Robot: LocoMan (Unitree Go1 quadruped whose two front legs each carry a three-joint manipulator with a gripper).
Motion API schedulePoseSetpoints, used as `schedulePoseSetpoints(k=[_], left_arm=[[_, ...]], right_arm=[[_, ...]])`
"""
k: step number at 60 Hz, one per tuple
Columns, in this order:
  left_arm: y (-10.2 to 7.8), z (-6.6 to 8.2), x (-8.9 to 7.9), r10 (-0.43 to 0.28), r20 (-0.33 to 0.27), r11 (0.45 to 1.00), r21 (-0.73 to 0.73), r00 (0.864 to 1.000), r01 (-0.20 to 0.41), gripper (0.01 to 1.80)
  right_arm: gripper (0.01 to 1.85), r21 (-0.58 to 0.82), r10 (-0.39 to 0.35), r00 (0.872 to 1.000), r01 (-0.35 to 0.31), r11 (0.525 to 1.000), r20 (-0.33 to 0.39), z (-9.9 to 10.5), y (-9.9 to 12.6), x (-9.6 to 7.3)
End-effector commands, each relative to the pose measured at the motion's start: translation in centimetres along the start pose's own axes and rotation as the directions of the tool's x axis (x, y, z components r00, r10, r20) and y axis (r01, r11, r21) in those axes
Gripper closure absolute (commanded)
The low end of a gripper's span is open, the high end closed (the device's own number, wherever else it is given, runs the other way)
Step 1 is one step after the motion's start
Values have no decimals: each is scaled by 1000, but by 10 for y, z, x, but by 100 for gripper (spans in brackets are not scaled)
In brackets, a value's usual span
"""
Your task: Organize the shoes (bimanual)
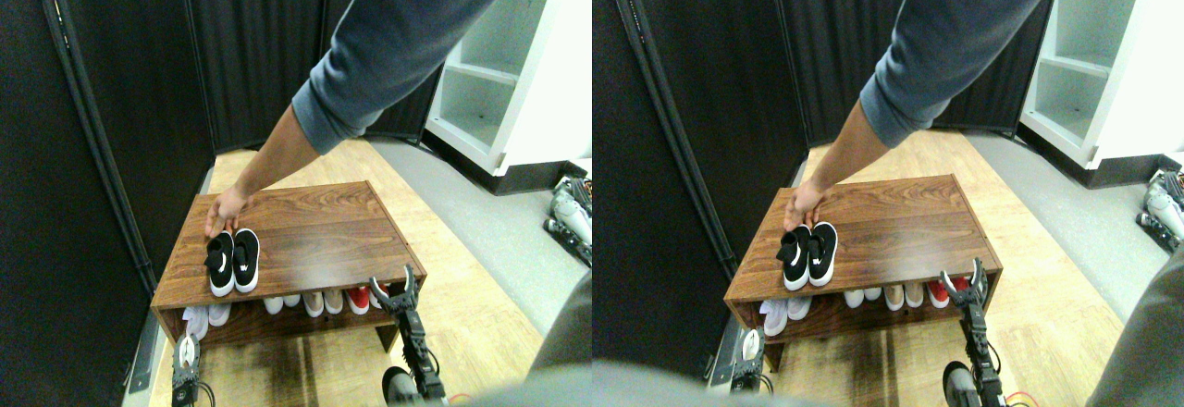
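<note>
The two black sneakers [233, 261] with white soles stand side by side on the left part of the wooden shoe bench's top [324, 236], toes toward me. A person's hand [225, 213] rests at their heels, the grey-sleeved arm reaching in from the upper right. My right gripper [392, 286] is open, raised at the bench's front right edge, well to the right of the sneakers. My left gripper [186, 351] hangs low in front of the bench's left end, below the top; its jaws are too small to read.
On the bench's lower shelf stand white shoes [205, 316], beige shoes [324, 302] and a red shoe [359, 299]. A white shelf unit [504, 83] stands at the back right. Dark curtain panels [111, 102] close off the left and back. Another robot part [569, 217] lies at the right.
</note>
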Motion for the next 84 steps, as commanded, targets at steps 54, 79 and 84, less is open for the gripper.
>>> schedulePoseSetpoints(k=[54,79,84], left_arm=[[-21,3,-3,-42,-113,999,12,993,44,54],[8,-3,59,13,-158,1000,19,987,-10,24],[13,-7,68,22,-155,1000,-2,988,-22,23]], right_arm=[[128,37,53,998,-52,998,-18,2,13,4],[126,32,68,998,-67,997,-18,5,12,1],[128,39,78,997,-77,996,-20,6,11,1]])
